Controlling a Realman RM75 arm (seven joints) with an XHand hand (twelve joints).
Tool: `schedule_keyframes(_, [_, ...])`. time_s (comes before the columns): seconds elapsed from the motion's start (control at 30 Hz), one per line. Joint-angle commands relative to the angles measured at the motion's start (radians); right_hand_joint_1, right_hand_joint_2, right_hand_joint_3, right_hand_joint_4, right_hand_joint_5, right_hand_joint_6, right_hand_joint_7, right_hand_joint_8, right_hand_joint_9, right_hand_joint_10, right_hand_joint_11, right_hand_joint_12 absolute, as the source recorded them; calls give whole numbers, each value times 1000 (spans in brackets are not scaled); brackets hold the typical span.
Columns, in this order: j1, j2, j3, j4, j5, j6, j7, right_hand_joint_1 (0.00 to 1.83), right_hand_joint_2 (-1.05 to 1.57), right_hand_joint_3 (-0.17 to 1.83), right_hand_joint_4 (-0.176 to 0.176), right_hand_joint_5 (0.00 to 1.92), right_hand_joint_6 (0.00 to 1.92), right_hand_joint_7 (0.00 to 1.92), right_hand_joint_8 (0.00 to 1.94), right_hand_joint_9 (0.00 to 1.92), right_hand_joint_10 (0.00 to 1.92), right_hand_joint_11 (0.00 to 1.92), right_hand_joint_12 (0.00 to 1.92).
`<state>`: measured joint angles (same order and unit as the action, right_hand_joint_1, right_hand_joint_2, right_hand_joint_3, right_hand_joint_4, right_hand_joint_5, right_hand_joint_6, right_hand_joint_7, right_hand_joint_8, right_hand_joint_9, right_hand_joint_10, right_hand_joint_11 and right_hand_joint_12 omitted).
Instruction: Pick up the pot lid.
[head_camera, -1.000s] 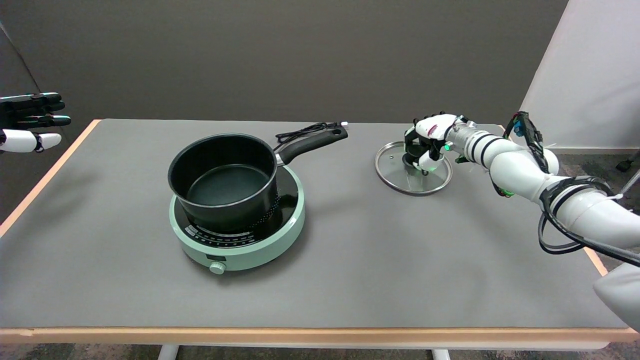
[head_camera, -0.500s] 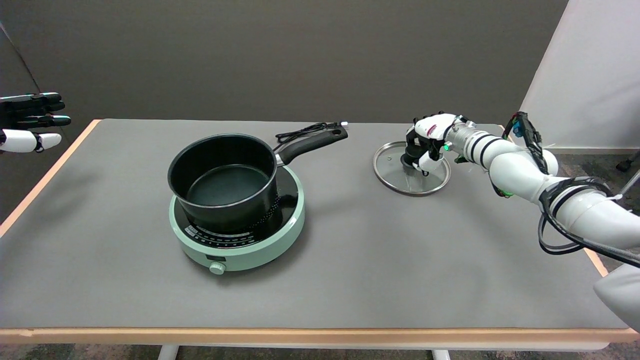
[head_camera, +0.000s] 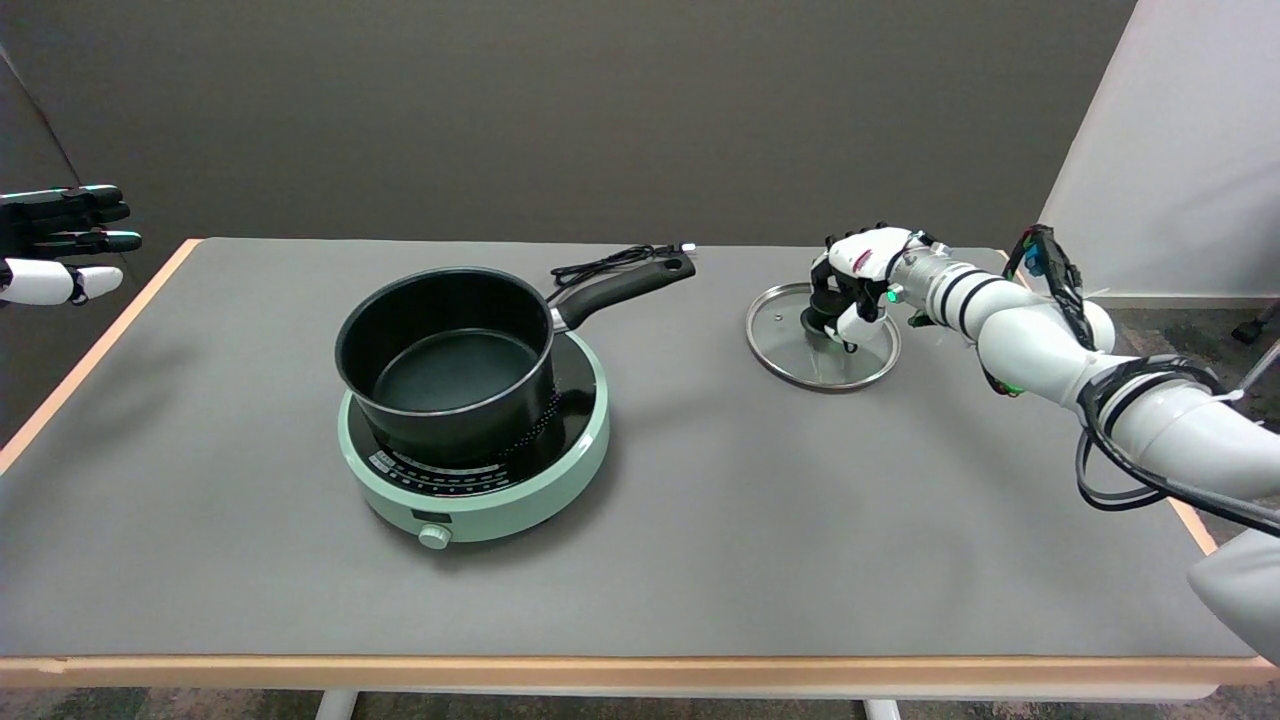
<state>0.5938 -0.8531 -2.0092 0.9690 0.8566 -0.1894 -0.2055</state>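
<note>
**Hand closed on the lid knob**

The right hand (head_camera: 853, 285) curls over the lid (head_camera: 822, 349), fingers wrapped round its centre knob, the one part that gives purchase on flat glass. The lid rests on the table (head_camera: 700, 520), well right of the pot (head_camera: 447, 360). Since a second ago, lid and hand have barely moved.
</note>
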Motion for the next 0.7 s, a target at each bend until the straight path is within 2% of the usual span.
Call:
schedule_keyframes(0.03, [-3,-2,-2,2,2,10,0,1358,833,680,176,724,1129,889,1355,870,1259,650,1070])
schedule_keyframes(0.1, [-5,-2,-2,4,2,10,0,1365,833,628,176,717,1148,926,1269,867,1276,636,1110])
schedule_keyframes(0.17, [-7,-2,-2,6,2,10,0,1356,921,463,176,749,1078,904,1237,886,1212,645,1076])
schedule_keyframes(0.27, [-7,-2,-2,6,2,10,0,1356,970,337,176,734,1044,923,1158,868,1128,621,1099])
schedule_keyframes(0.47, [-9,-2,0,7,2,10,0,1357,962,349,176,734,1046,928,1156,872,1104,624,1106])
schedule_keyframes(0.7, [-9,-2,3,7,2,9,0,1356,912,488,176,739,1074,899,1254,872,1232,657,1094])
